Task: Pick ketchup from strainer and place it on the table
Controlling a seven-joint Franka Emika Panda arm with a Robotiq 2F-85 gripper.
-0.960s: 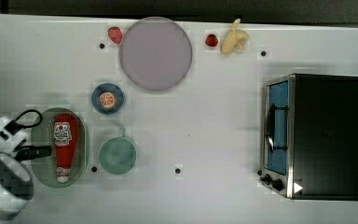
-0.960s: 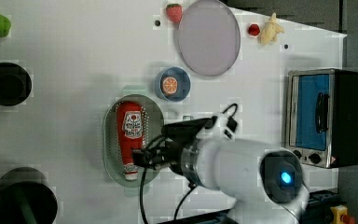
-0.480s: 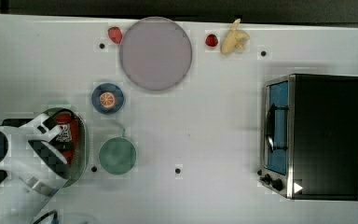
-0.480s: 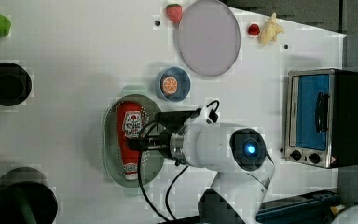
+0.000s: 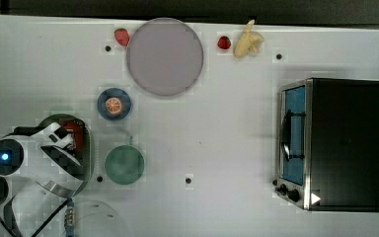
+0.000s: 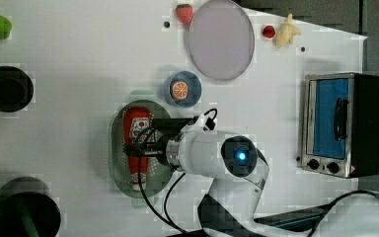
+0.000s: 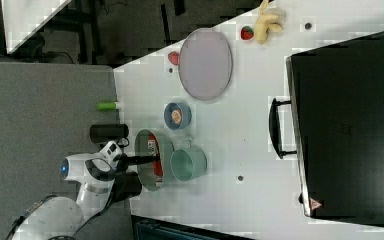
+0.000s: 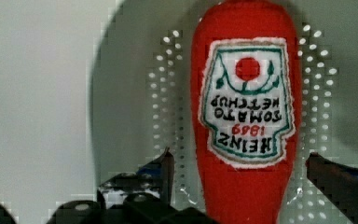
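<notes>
Since the earlier frames your arm has swung in over the strainer and dropped lower, so in the top view it now covers most of the ketchup, which was fully exposed a second ago. Ketchup itself hasn't shifted: it lies flat inside the strainer, on the perforated bottom, cap end toward the left view's bottom, label facing up. Your gripper sits right over the bottle's middle, jaws spread wide, one dark finger on each side of the red body; in the wrist view the fingers straddle the narrowing part of the bottle with a gap showing on both sides, no contact visible. Left view puts the gripper across the bottle just below the label. Right view shows the gripper reaching into the strainer from the right view's left. Strainer rests on the white surface, just beside the teal cup and near the small blue bowl with an orange slice. Grey-lilac plate and toaster oven sit well apart from it.
</notes>
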